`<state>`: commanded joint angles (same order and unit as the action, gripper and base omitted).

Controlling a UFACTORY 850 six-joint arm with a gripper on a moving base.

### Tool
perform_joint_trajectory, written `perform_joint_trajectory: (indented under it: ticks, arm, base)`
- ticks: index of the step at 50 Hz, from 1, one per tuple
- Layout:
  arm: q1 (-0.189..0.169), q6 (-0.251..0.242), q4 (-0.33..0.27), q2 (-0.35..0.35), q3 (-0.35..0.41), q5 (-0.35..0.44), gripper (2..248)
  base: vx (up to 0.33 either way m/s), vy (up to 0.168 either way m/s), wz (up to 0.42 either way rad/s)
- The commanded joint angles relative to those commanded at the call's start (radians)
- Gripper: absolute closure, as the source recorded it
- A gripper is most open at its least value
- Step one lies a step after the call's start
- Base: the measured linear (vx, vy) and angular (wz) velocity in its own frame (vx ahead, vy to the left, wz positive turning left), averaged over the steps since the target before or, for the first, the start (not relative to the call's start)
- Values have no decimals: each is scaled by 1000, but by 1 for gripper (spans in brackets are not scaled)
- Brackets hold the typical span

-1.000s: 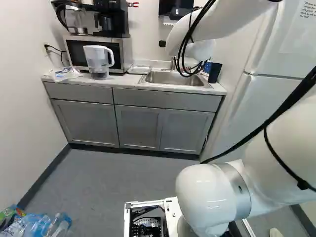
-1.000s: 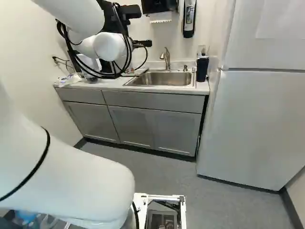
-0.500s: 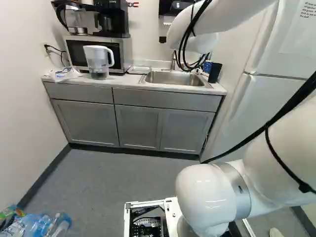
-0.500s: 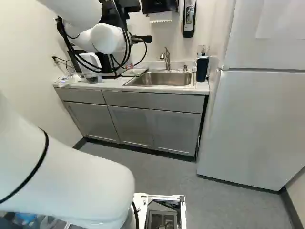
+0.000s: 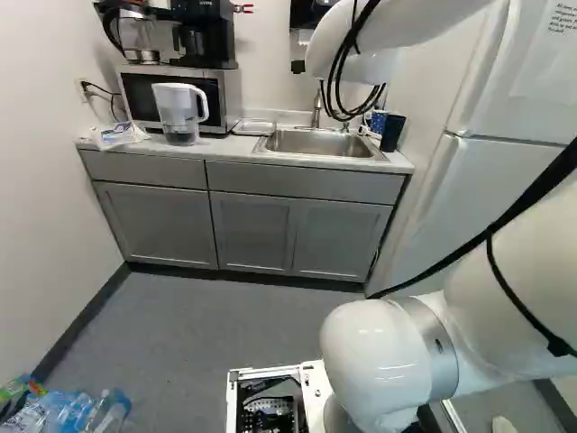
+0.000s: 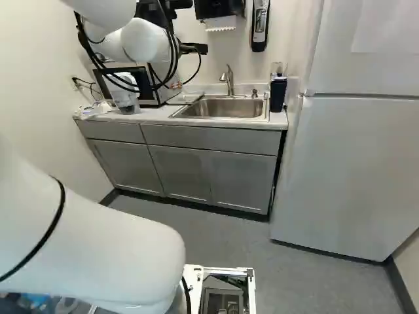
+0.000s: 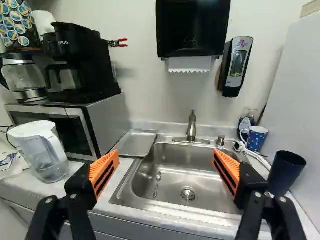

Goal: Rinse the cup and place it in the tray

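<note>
The gripper (image 6: 195,49), partly hidden by its arm in the right base view, is raised above the counter. In the wrist view the gripper (image 7: 166,159) stands open, its orange pads wide apart with nothing between them. Ahead of it lies the sink (image 7: 172,172), a spoon in its basin. A blue patterned mug (image 7: 256,139) stands at the sink's back corner, beyond the finger on the fridge side. Nearer, a dark blue cup (image 7: 286,172) stands beside the sink. Which one is the task's cup I cannot tell. The flat metal tray (image 7: 136,144) lies between sink and microwave.
The faucet (image 7: 192,127) rises behind the basin, under a paper towel dispenser (image 7: 192,30). A soap dispenser (image 7: 237,65) hangs beside it. A water pitcher (image 7: 42,150) stands before the microwave (image 7: 75,125), which carries coffee makers. The fridge (image 6: 360,163) borders the counter.
The arm's upper part has lifted, and the gripper has risen slightly, uncovering more of the microwave, pitcher and mug in the base views. The base has not moved.
</note>
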<state>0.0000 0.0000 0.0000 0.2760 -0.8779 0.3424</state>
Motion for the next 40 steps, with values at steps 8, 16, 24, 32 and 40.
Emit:
perform_joint_trajectory:
  ticks: [8,16,24,32,40]
  arm:
    - [0,0,0,0,0,0,3]
    - [0,0,0,0,0,0,3]
    - [0,0,0,0,0,0,3]
    - [0,0,0,0,0,0,3]
    - [0,0,0,0,0,0,3]
  base:
    - [0,0,0]
    - [0,0,0]
    - [0,0,0]
    - [0,0,0]
    - [0,0,0]
